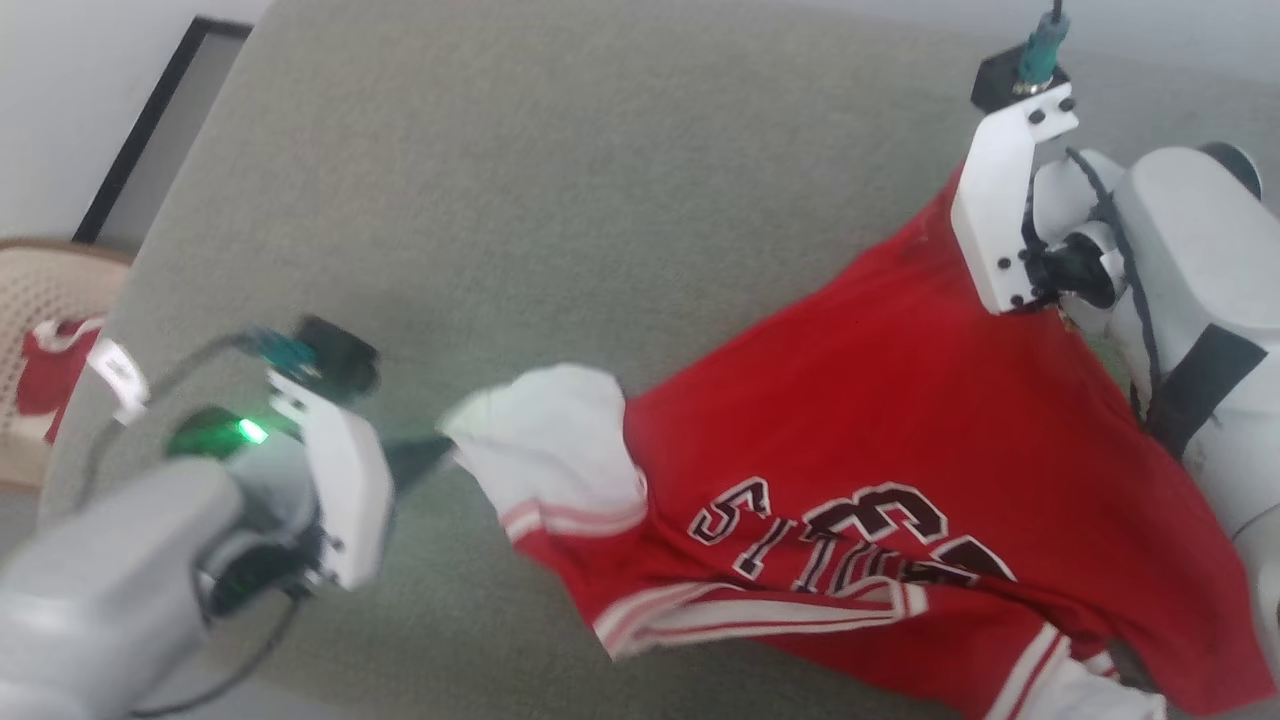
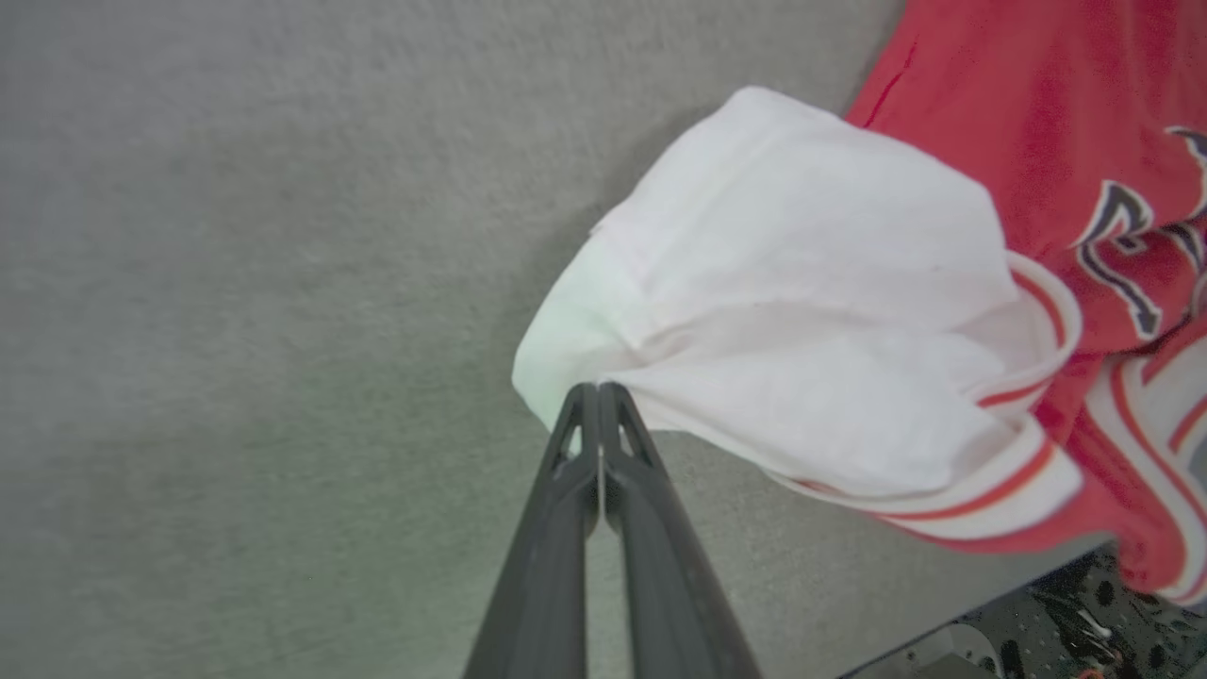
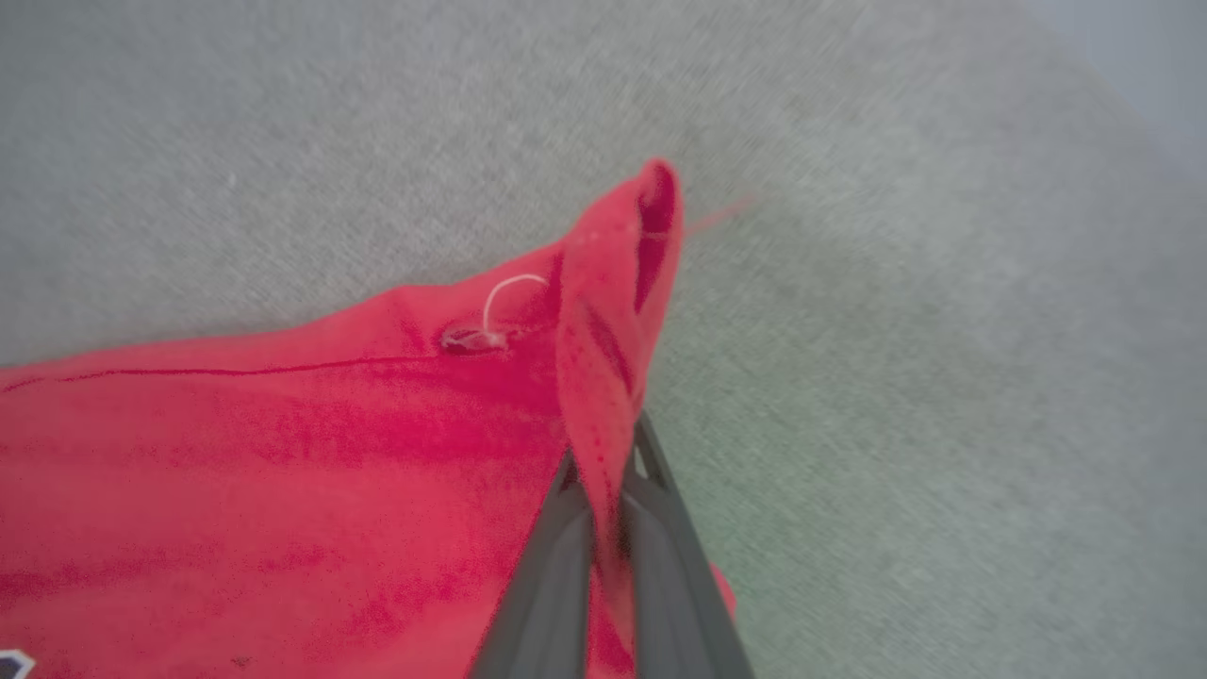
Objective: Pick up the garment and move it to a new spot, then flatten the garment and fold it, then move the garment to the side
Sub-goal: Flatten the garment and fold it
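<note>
We find the garment (image 1: 880, 400), a bright red jersey, spread across the grey surface (image 1: 550, 200) between the two grippers; its dark, white-outlined lettering (image 1: 840, 540) faces up, and its lower part runs off the bottom of the head view.

The left gripper (image 1: 425, 455) points at the white sleeve (image 1: 550, 440). The head view is blurred here and does not resolve the grip. The left wrist view does: the left gripper (image 2: 596, 391) has its two dark fingers pressed together at the tips, pinching the bunched edge of the white sleeve (image 2: 801, 311). The striped cuff and part of the lettering (image 2: 1122, 245) lie to that view's right, and a shadow falls on the surface beside the sleeve.

In the head view the right arm's white wrist bracket (image 1: 1005, 200) stands over the far red corner of the garment, and the fingers are hidden behind it. The right wrist view supplies the missing detail: the right gripper (image 3: 608, 462) is closed on a narrow fold of the red hem, which rises between the fingers to a peak above them. A loose white thread (image 3: 504, 302) curls from a small hole just beside the fold; this view is motion-blurred.

The head view alone takes in the surroundings: a beige basket (image 1: 40, 290) at the left edge holds a small red cloth (image 1: 45, 385) with a white edge, well apart from the garment; a dark-framed panel (image 1: 150, 130) leans against the wall behind it.
</note>
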`<state>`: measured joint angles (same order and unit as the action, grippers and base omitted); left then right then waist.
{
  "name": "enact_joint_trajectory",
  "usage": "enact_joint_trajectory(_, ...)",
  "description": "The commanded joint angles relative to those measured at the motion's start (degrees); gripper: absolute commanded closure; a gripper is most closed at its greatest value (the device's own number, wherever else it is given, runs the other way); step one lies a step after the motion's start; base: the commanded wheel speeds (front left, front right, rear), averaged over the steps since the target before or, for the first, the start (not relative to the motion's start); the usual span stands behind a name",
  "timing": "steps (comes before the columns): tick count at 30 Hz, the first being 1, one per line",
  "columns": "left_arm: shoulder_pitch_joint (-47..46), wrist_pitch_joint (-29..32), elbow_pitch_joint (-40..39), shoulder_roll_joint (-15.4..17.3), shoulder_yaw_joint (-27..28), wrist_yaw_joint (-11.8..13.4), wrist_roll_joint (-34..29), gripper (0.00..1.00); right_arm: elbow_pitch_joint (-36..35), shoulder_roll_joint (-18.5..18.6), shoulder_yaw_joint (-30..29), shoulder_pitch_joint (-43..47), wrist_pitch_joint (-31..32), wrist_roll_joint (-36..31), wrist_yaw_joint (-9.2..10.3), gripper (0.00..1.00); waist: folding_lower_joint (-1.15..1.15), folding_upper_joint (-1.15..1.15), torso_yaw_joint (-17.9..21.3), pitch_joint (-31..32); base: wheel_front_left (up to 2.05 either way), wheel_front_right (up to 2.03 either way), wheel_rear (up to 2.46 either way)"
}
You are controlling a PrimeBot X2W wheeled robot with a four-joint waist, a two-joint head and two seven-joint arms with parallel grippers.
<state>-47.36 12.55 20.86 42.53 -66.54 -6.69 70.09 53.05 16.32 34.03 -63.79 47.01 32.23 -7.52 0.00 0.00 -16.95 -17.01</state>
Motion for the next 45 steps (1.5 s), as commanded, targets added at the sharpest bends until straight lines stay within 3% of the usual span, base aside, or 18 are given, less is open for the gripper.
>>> enact_joint_trajectory(1,-1.4,0.6,0.0,1.0,0.7,0.6,0.1,1.0,-0.7,0.4,0.1,-1.0,-0.9,0.8,0.05,1.0,0.0,0.0,2.2,2.3,0.0,0.0,0.0)
enact_joint_trajectory(8,-8.1,5.6,-1.7,6.7,3.5,2.8,0.4,1.0,-6.6,3.8,2.6,-0.8,-4.6,4.7,0.04,1.0,0.0,0.0,7.2,8.5,0.0,0.0,0.0)
enact_joint_trajectory(14,-14.0,9.3,-2.4,9.4,5.1,4.1,-0.9,1.0,-12.0,6.6,3.7,-0.9,-5.9,7.5,0.05,1.0,0.0,0.0,10.4,12.9,0.0,0.0,0.0)
enact_joint_trajectory(25,-21.4,10.2,1.2,7.4,6.0,3.7,-4.3,1.0,-15.8,8.2,1.5,-2.6,-12.1,6.1,0.05,1.0,0.0,0.0,13.5,14.0,0.0,0.0,0.0)
enact_joint_trajectory(34,-33.9,0.5,11.4,3.1,8.4,2.7,-13.3,1.0,-6.6,3.0,-5.7,-10.7,-25.0,-5.8,0.07,1.0,0.0,0.0,14.6,5.5,0.0,0.0,0.0)
enact_joint_trajectory(45,-51.2,-23.1,23.0,-2.6,10.7,3.2,-26.3,1.0,1.2,-3.5,-21.2,-20.5,-46.6,-29.7,0.07,1.0,0.0,0.0,14.3,-3.5,0.0,0.0,0.0)
